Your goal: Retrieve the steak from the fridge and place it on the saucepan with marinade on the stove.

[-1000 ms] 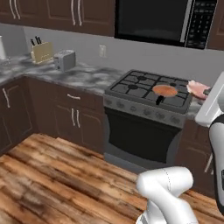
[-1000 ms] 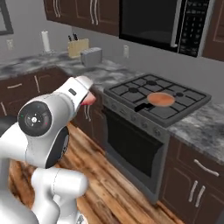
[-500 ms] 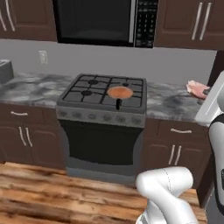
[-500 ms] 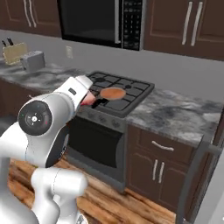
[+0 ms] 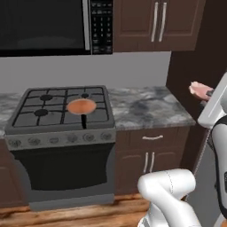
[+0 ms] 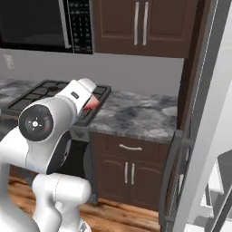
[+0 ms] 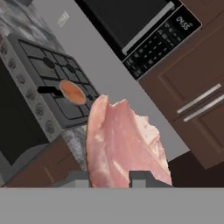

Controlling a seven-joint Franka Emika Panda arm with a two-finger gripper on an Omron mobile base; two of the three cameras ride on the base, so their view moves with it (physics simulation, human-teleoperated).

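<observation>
Gripper (image 7: 109, 183) is clamping the steak (image 7: 124, 144), the pinkish slab rising broad and upright above the 2 dark tips in the hand view, so I am reading the jaws as closed on its lower edge. I am carrying the meat high and clear of everything, well above the marbled tabletop (image 5: 146, 108), which keeps it from dragging on any edge while the base is facing the cooking area. From the left base view the steak (image 5: 199, 89) is showing at the far right, level with the counter's back edge and well apart from the stove (image 5: 60, 111). From the right base view a red sliver of it (image 6: 92, 103) is peeking past the white arm.

On the stove's grates the saucepan (image 5: 81, 107) is sitting over a front burner, handle pointing toward the knobs, its marinade (image 5: 81, 105) lying flat and orange-brown. In the hand view the saucepan (image 7: 72, 92) is lying off to the left of the meat, so I am judging the carry as underway and the drop as not yet lined up. At the right edge of the right base view the fridge (image 6: 199, 149) is standing with its grey door (image 6: 174, 181) swung open.
</observation>
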